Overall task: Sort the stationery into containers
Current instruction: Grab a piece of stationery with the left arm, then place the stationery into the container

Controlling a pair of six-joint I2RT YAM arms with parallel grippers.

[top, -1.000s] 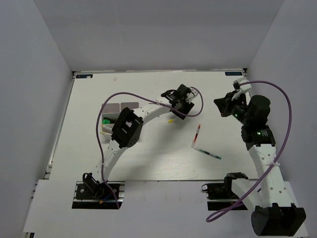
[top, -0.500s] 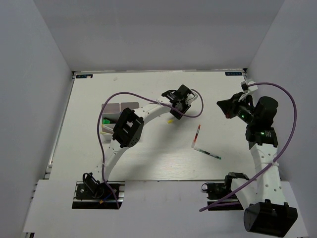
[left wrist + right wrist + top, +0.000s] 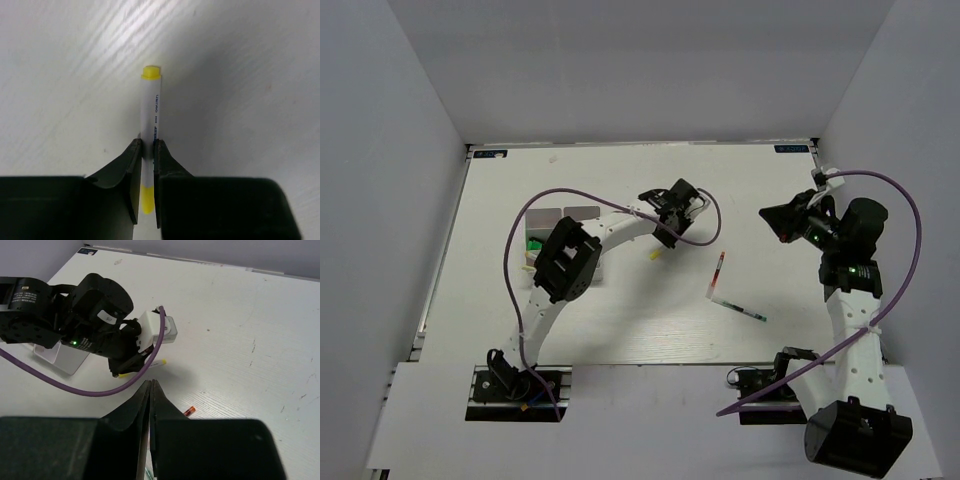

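Observation:
A thin white pen with yellow ends (image 3: 150,105) sits clamped between the fingers of my left gripper (image 3: 146,145), low over the table. From above, that pen (image 3: 657,252) pokes out under the left gripper (image 3: 664,238) near the table's middle. Two more white pens lie to the right, one red-tipped (image 3: 719,272) and one green-tipped (image 3: 741,311). The white compartment tray (image 3: 545,216) stands at the left, half hidden by my left elbow, with a green-capped item (image 3: 533,243) in it. My right gripper (image 3: 767,213) hovers at the right, shut and empty (image 3: 151,384).
The left arm's purple cable (image 3: 620,200) loops over the table between tray and gripper. In the right wrist view the red-tipped pen's end (image 3: 189,411) shows just right of the shut fingers. White walls enclose the table on three sides.
My left gripper has shut on the yellow-ended pen and shifted slightly left. The right arm has drawn back a little to the right, still shut.

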